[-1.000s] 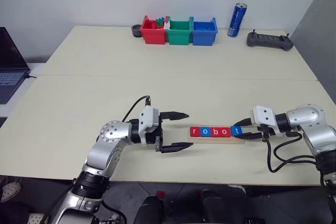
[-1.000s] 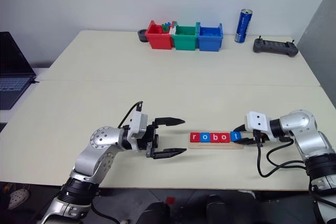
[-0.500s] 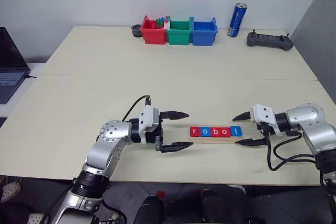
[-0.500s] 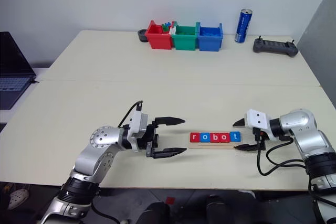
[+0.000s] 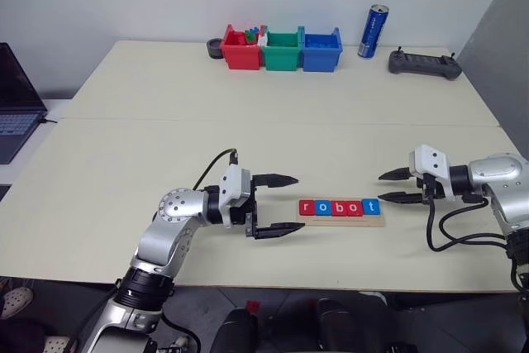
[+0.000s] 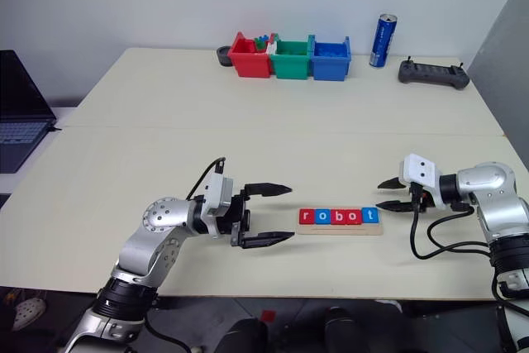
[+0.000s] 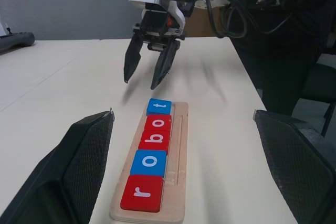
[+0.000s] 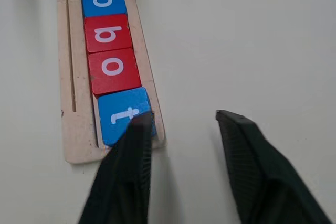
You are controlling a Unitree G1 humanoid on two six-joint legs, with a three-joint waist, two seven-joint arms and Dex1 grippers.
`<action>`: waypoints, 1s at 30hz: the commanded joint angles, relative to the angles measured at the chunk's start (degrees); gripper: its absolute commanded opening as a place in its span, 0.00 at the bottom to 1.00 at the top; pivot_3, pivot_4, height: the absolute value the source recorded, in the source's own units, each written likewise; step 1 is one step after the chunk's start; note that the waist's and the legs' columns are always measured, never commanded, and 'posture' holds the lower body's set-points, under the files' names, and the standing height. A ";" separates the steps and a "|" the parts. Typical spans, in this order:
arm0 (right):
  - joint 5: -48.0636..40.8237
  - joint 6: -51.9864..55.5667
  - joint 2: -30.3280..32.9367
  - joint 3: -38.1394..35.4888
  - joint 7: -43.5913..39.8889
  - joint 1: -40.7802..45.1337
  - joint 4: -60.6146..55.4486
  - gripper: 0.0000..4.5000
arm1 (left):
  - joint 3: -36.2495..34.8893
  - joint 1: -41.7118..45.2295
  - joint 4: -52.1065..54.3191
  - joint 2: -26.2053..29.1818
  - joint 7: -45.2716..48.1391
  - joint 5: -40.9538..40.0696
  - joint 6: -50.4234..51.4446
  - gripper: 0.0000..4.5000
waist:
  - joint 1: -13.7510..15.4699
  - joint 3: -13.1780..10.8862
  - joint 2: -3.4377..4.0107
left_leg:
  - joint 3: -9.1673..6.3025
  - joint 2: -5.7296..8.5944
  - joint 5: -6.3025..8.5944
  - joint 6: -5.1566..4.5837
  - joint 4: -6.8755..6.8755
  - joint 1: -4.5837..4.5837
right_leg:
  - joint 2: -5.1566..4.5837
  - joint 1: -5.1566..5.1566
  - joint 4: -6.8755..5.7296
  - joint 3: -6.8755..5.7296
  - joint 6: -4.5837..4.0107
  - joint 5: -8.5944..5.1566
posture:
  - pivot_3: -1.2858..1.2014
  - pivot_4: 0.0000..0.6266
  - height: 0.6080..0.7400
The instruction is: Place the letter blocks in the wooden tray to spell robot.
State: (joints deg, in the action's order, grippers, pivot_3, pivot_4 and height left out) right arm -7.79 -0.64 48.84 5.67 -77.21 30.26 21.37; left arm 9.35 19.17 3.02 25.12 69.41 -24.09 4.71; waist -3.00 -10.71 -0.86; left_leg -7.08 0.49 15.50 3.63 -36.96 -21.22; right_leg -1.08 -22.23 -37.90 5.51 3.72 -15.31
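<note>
1. We see the surface [image 5: 248, 130], wide and pale, carrying the tray and blocks.
2. Our left tool [image 5: 279, 206] is held level well above the surface, its two black fingers spread wide with nothing between them, pointing toward the tray.
3. Our right tool [image 5: 395, 187] hangs beyond the tray's other end, fingers partly apart and empty, tips aimed back at the tray but clear of it.
4. The wooden tray [image 5: 376, 221] lies flat between the two tools, its near end just ahead of the left tool's fingertips and its far end just short of the right tool's.
5. The letter blocks [image 5: 340, 207] sit in the tray in one touching row, reading r, o, b, o, t: red, blue, red, red, blue. The red r lies nearest the left tool, and the blue t lies nearest the right tool.
</note>
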 commanded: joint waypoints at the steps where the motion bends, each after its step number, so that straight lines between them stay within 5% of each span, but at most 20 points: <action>1: 0.72 -2.07 -0.49 -0.53 1.50 0.33 -0.48 0.16 | -0.35 0.79 0.66 0.01 0.22 -0.24 -0.82 1.00 | -0.04 0.00 0.00 | 0.00 0.00 0.00 0.00 0.00 0.00 | 0.00 0.00 0.00 0.00 0.00 0.00 | 0.52 0.24 1.00; 4: 1.09 -2.68 -0.77 -0.10 1.71 -0.29 -1.10 0.00 | -0.29 0.74 0.75 -0.03 0.16 -0.19 -0.88 1.00 | -0.04 0.00 0.00 | -0.01 0.00 0.00 0.00 0.00 0.00 | 0.00 0.00 0.00 0.00 0.00 0.00 | 0.52 0.24 1.00; 30: 1.30 -3.08 -0.17 0.71 0.98 -4.52 -5.83 0.00 | -0.23 0.25 1.01 0.04 0.11 -0.09 -1.12 1.00 | -0.11 0.00 0.00 | -0.01 0.00 0.00 0.00 0.00 0.00 | 0.00 0.00 -0.02 0.00 0.00 0.00 | 0.52 0.24 1.00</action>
State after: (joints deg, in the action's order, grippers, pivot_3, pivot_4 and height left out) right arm -5.55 -3.98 47.95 7.55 -76.08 25.81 17.19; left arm 9.35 19.09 2.68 25.10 69.40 -24.02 4.54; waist -3.11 -10.71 -0.86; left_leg -7.09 0.49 15.50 3.63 -36.96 -21.21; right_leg -1.08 -22.23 -37.92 5.51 3.72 -15.31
